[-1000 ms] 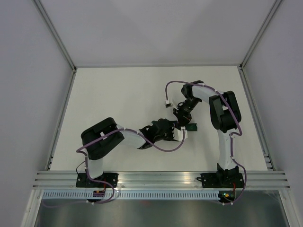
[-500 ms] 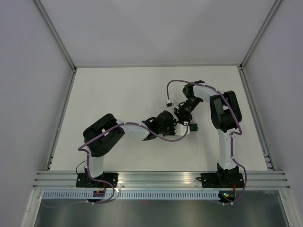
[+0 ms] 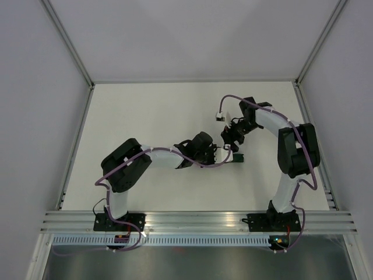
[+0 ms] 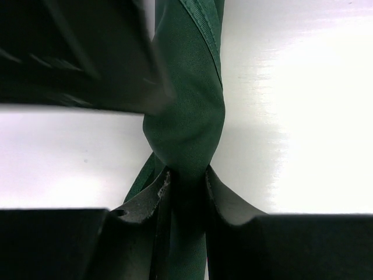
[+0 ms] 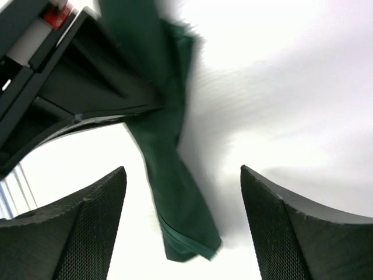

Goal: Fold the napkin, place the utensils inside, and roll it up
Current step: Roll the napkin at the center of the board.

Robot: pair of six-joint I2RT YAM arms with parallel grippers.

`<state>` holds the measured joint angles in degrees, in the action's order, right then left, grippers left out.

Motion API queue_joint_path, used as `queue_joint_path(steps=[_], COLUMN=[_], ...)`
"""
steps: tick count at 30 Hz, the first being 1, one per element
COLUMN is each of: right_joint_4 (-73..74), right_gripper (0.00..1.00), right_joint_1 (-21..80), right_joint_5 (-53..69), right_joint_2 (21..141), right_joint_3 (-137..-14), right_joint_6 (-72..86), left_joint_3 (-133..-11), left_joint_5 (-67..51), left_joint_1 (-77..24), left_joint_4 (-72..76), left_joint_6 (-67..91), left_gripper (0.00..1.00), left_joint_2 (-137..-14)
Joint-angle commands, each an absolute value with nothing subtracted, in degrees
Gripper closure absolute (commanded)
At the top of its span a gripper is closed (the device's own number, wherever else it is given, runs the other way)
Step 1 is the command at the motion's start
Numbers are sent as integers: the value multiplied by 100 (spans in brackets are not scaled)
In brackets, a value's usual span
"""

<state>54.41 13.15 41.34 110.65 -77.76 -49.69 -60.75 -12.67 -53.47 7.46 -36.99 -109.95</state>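
From above, the dark green, slightly shiny fabric napkin [image 3: 236, 157] lies as a small bundle on the white tabletop [image 3: 145, 111], just beside both arms' tips. Left wrist view: the left hand [image 4: 186, 178] is clamped on its smooth, twisted roll. Right wrist view: the right hand [image 5: 182, 175] is spread apart, straddling the creased cloth.

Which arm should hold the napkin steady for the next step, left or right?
Left. The left gripper is shut on the napkin, pinching the bunched cloth. The right gripper hangs open above the cloth, gripping nothing, so it is probably better kept free to work.
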Motion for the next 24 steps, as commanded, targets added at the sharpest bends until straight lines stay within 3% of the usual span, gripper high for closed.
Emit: queue_joint_path(steps=[1, 7, 17, 24], right_joint_4=[4168, 2991, 1767, 1987], right_gripper=[16, 14, 7, 5], right_joint_1=[872, 106, 35, 1087], right_joint_5=[4306, 4676, 4781, 4088], right_joint_2=[10303, 9265, 6479, 6020], right_joint_3=[-7401, -6470, -4185, -3639], right_joint_6=[-3939, -3454, -4042, -4658], left_joint_3=[-6126, -6573, -8049, -8622], left_joint_5=[-1880, -2451, -4095, -4614], left_joint_1=[-5291, -4967, -4465, -4359], left_joint_4=[35, -807, -2803, -3506], left_joint_6=[-3120, -2751, -2215, -2048], left_gripper=[92, 92, 91, 91], left_joint_2=[-10934, -11135, -12067, -12796])
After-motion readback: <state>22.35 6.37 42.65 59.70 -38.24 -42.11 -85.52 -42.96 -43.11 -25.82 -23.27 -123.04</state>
